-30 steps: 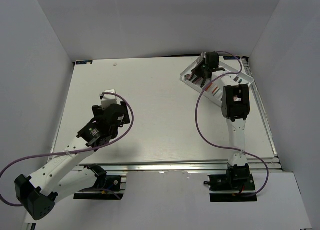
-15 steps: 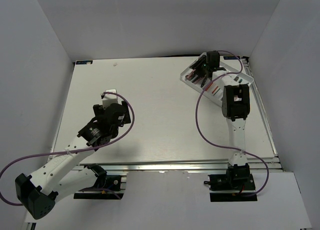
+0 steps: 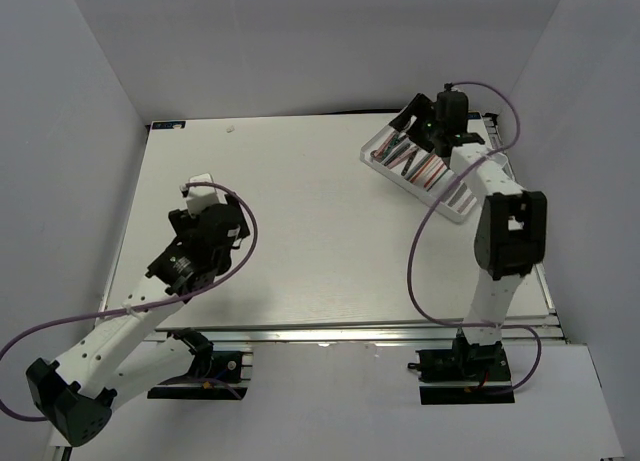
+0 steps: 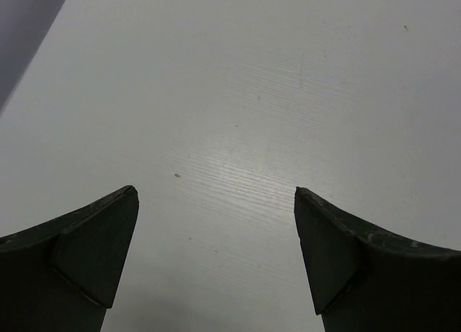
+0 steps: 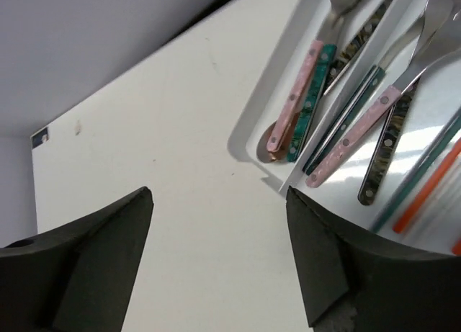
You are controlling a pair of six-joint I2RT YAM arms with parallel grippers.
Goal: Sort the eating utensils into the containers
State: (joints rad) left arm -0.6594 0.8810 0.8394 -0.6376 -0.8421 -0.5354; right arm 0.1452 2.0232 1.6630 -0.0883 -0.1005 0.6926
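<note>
Sorting seems finished: right claw (image 5: 216, 202) and left claw (image 4: 216, 195) both gape empty. The utensils (image 5: 295, 94) lie in the tray (image 5: 261, 94) just ahead of the right claw. Next, I judge, only retreat.

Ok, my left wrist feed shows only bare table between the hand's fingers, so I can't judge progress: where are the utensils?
Observer: In the top view they all lie in the white tray at the far right corner of the table; I see none outside it.
Operator: Is the other arm holding one?
Observer: No, the right hand is open and empty, hovering by the tray.
Operator: Sorted by type?
Observer: A pink-handled spoon and a teal-handled spoon share the outer compartment; an orange chopstick lies in another.
</note>
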